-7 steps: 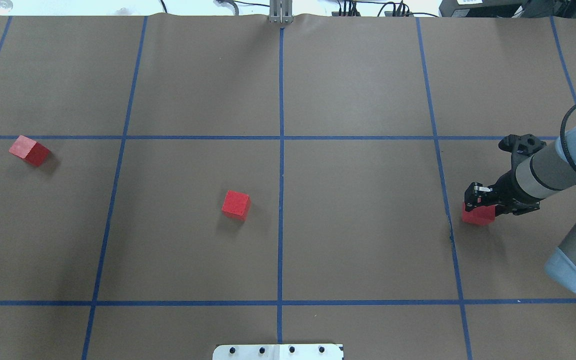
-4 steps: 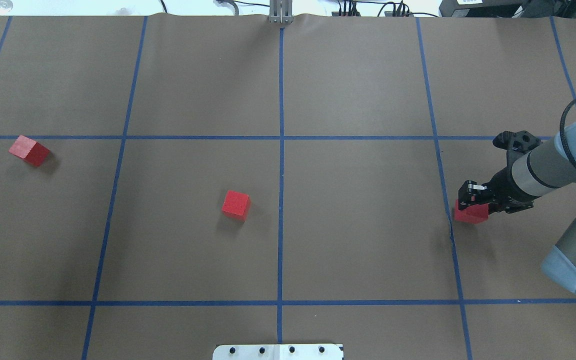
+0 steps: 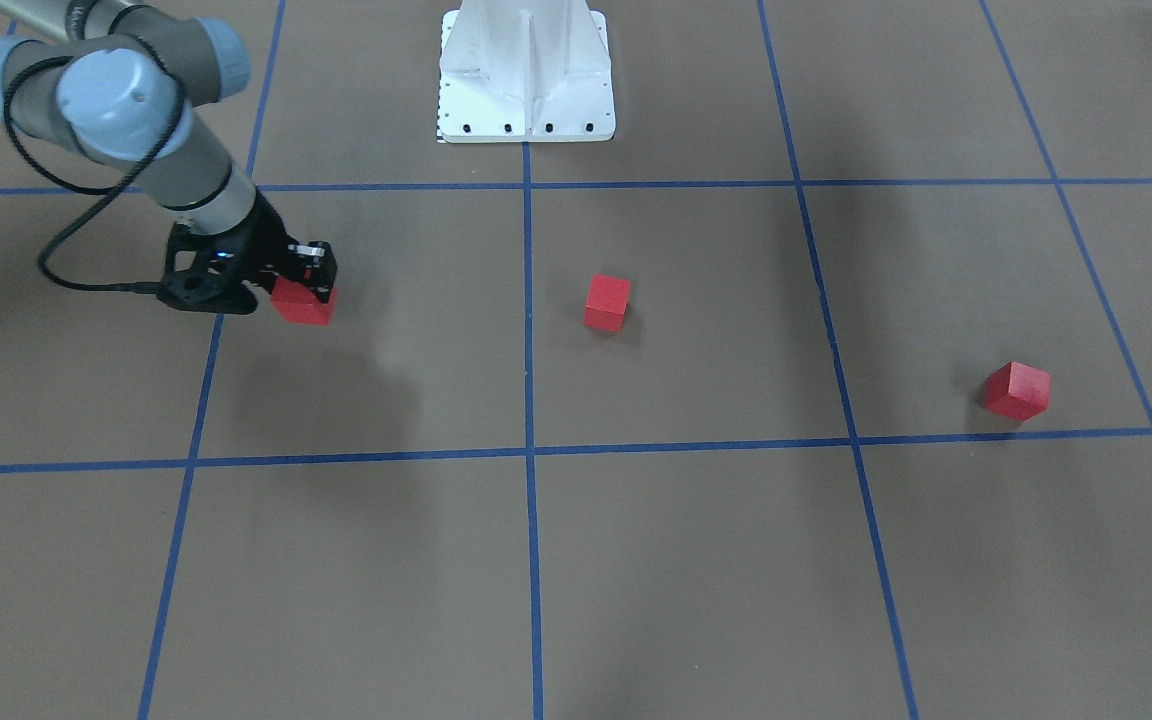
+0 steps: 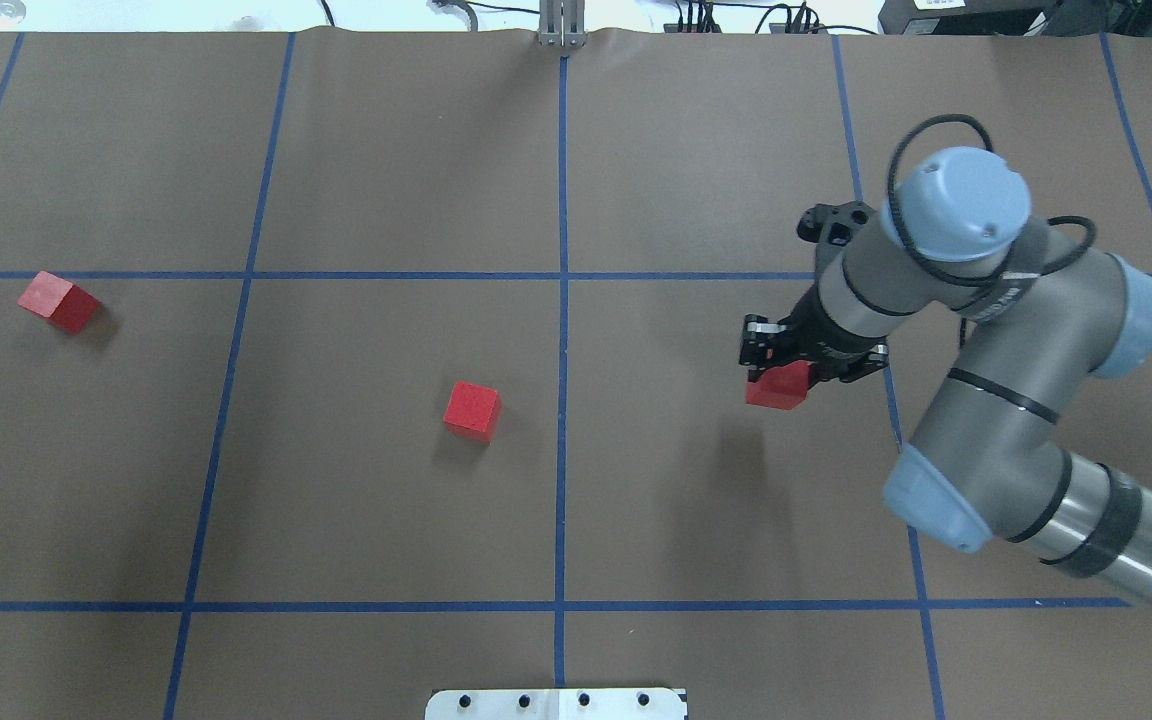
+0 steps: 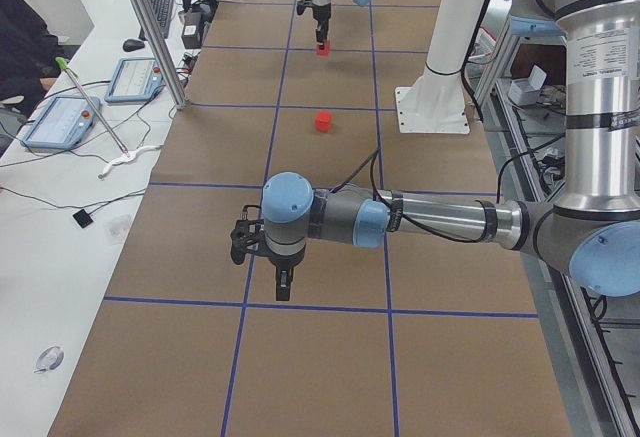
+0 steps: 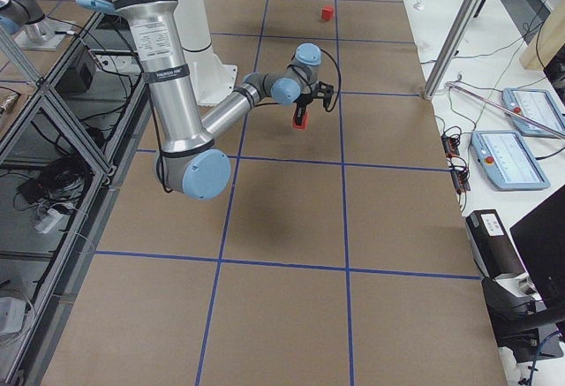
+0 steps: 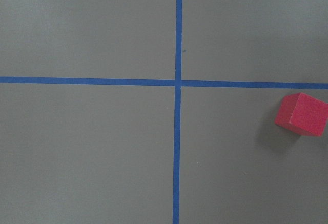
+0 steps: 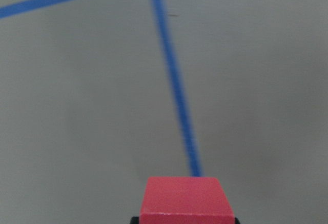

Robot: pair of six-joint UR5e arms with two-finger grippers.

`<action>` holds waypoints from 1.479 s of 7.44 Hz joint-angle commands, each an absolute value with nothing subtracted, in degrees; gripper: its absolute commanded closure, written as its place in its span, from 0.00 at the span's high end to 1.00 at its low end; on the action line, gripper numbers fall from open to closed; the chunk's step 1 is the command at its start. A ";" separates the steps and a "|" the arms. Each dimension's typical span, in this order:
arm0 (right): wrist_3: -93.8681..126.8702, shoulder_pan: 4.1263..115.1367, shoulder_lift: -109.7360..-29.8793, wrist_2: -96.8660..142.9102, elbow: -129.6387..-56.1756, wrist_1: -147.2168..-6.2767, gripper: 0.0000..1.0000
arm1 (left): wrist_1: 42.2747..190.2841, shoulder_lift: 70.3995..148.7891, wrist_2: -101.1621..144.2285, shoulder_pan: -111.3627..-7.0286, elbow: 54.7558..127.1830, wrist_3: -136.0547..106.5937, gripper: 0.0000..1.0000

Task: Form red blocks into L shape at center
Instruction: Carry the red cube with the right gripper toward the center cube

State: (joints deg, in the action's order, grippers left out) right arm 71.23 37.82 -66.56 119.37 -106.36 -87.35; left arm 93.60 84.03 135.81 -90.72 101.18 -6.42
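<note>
Red block in the grip point(image 4: 779, 388): pinched between the jaws of the right gripper point(image 4: 774, 368), and it looks lifted just clear of the brown paper point(image 4: 696, 540).
Center tape line point(image 4: 562, 430): ahead of the jaws, not yet reached.
Middle block point(image 4: 472, 409): just past that line from the jaws, resting flat.
Third block point(image 4: 58, 301): farthest from the jaws, well apart.
Doing it well: carry level, square the held cube to the middle block, lower it flush against one face, then let go.
Left gripper point(image 5: 283, 282): far from these jaws, out toward the third block; cannot tell whether spread or pressed together.
</note>
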 commanded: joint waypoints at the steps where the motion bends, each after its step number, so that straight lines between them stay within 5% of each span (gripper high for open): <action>1: 75.82 31.57 -56.12 114.36 -102.95 -91.14 0.00 | 94.04 84.02 135.79 -90.53 100.99 -6.50 1.00; 6: 83.83 24.53 -41.17 108.19 -84.07 -85.87 0.00 | 97.38 84.02 135.88 -88.86 100.72 -6.50 1.00; 11: 83.85 24.43 -42.45 108.81 -84.64 -86.40 0.00 | 97.29 84.02 135.88 -88.86 100.46 -6.59 1.00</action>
State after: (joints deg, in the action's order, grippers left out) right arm 83.81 24.41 -41.79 108.75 -84.36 -86.32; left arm 97.30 84.02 135.88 -88.86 100.48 -6.58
